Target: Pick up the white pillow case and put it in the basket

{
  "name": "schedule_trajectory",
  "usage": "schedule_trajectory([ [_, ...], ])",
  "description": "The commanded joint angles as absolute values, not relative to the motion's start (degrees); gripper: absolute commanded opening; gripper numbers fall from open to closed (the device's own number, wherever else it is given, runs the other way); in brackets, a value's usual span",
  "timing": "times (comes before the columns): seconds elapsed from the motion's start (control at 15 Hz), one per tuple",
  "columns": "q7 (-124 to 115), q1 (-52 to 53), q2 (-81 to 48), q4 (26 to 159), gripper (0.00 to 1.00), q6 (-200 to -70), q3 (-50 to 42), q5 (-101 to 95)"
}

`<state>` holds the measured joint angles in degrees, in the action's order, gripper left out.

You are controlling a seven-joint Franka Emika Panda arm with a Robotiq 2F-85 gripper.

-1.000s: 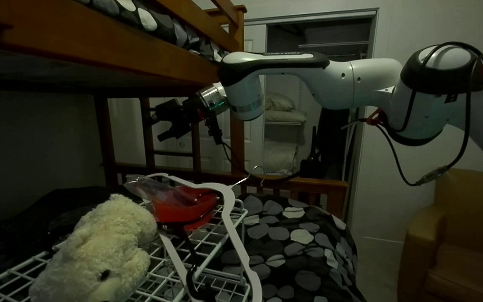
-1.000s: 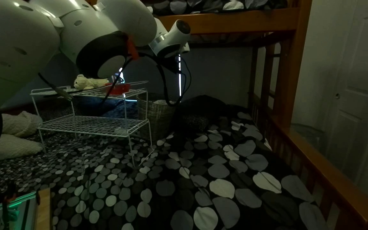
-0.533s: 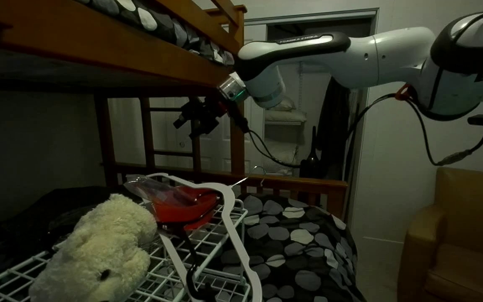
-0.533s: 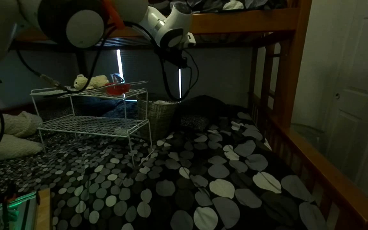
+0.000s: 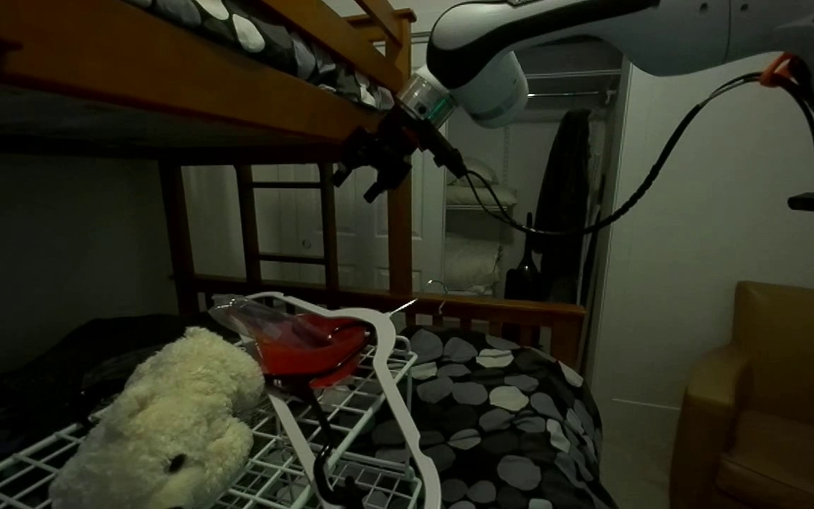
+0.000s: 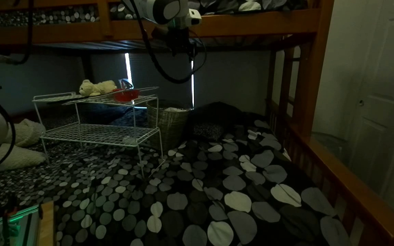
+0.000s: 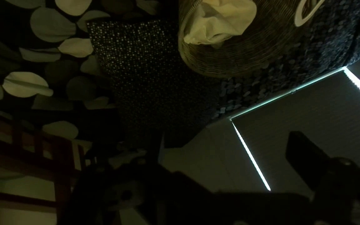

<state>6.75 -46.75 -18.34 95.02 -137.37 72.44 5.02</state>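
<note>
The white pillow case, a crumpled pale cloth (image 7: 220,20), lies inside the woven basket (image 7: 195,59) at the top of the wrist view. In an exterior view the basket (image 6: 169,128) stands on the bed behind the wire rack, with a bit of the white cloth (image 6: 175,109) showing at its rim. My gripper (image 7: 227,140) is open, with a wide gap and nothing between the fingers. It is high in the air, well above and apart from the basket, in both exterior views (image 5: 355,186) (image 6: 183,51). The basket is not visible in the other picture.
A white wire rack (image 6: 91,131) carries a plush toy (image 5: 174,417), a red bowl-like item (image 5: 311,346) and a white hanger (image 5: 386,360). The upper bunk's wooden rail (image 6: 251,25) is close to the arm. A dark speckled pillow (image 7: 155,68) lies beside the basket.
The arm and open gripper have risen and drawn back, away from above the basket and up towards the upper bunk. The basket, cloth and rack have not moved.
</note>
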Motion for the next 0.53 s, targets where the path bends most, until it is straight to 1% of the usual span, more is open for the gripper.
schedule_trajectory([
  [0.0, 6.75, -46.45, -18.60, 95.02, 1.00, -137.38, 72.32, 5.02],
  [0.07, 6.80, -46.15, -19.26, 95.02, 1.00, -137.41, 72.17, 5.01],
  [0.2, 4.27, -46.60, -17.51, 94.49, 1.00, -128.30, 70.65, 3.63],
  [0.33, 3.76, -52.09, -13.29, 96.43, 1.00, -122.34, 72.67, 6.63],
  [0.47, 4.34, -57.42, -9.92, 96.03, 1.00, -113.34, 74.78, 10.01],
])
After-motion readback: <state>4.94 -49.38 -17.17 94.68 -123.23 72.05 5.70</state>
